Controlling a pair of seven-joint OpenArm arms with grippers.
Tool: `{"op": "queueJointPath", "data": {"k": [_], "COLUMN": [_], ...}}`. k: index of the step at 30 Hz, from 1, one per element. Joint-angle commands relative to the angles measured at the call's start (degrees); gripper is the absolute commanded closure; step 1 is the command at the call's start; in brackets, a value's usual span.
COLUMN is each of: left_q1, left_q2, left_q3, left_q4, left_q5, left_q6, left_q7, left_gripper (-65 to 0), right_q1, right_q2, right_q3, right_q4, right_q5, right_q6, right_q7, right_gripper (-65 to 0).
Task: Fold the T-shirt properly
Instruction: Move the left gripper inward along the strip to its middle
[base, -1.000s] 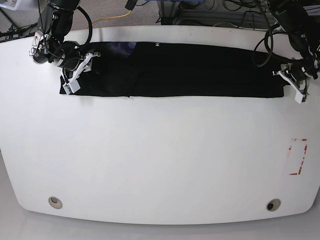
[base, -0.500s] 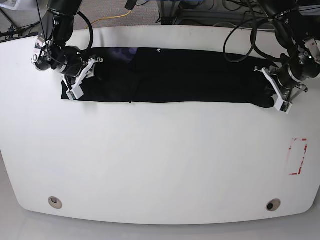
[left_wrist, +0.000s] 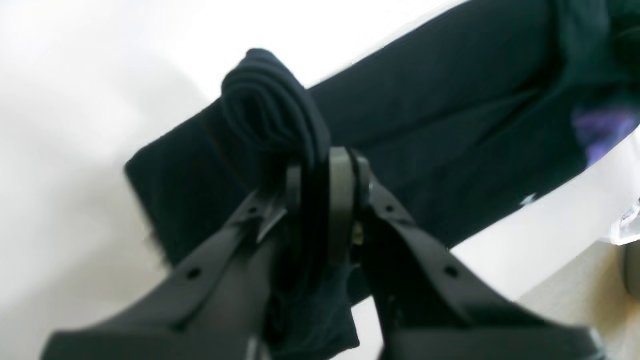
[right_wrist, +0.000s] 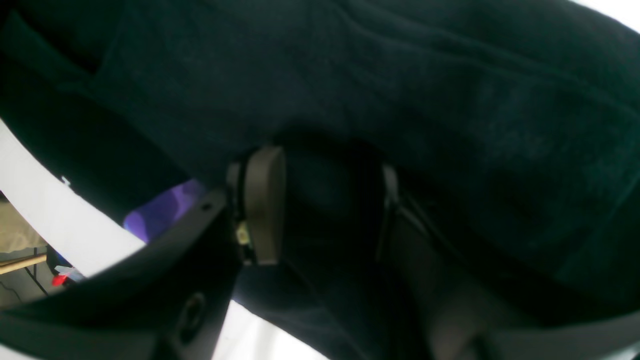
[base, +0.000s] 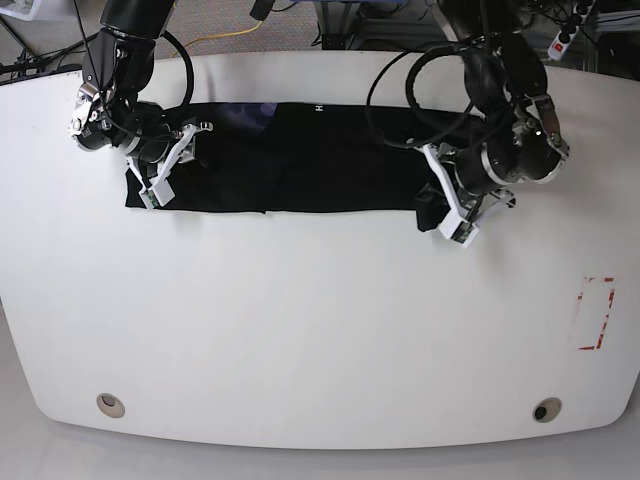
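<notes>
Black cloth, the T-shirt, lies as a long folded band across the upper part of the white table in the base view. The left gripper, right of centre in that view, has its jaws nearly closed on a bunched end of the band; the left wrist view shows folded layers pinched between the pads. The right gripper, at upper left, has its jaws partly apart with dark cloth between them; whether they actually clamp it cannot be told.

To fold end over end well, carry the held end low and level along the band, keep the opposite end pinned, and align the edges before letting go.

Most of the print is hidden; only a purple patch shows. Fold edges are indistinct in the right wrist view.
</notes>
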Motion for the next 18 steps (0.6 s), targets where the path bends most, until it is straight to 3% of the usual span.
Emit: {"op": "queueJointPath", "data": {"k": [1,18], "left_q1": [-1.5,-3.4], "left_q2": [0.0,0.0], "left_q3": [1.6,11.3], "left_q4": [-0.2,-8.6], "left_q5": [0.3,1.5], "left_q6": [-0.1,-0.1], "left_q7": [-0.9,-2.6], "left_gripper": [-1.0,-1.1], "right_q1": [0.3,0.3], "right_q2": [0.6,0.4], "right_q3": [0.2,0.2], "right_q4": [0.4,0.4], "right_q5": [-1.4,-1.4], "right_q6": [-0.1,-0.1], "right_q7": [-1.1,-1.1], "right_gripper": [-23.8,-23.8]}}
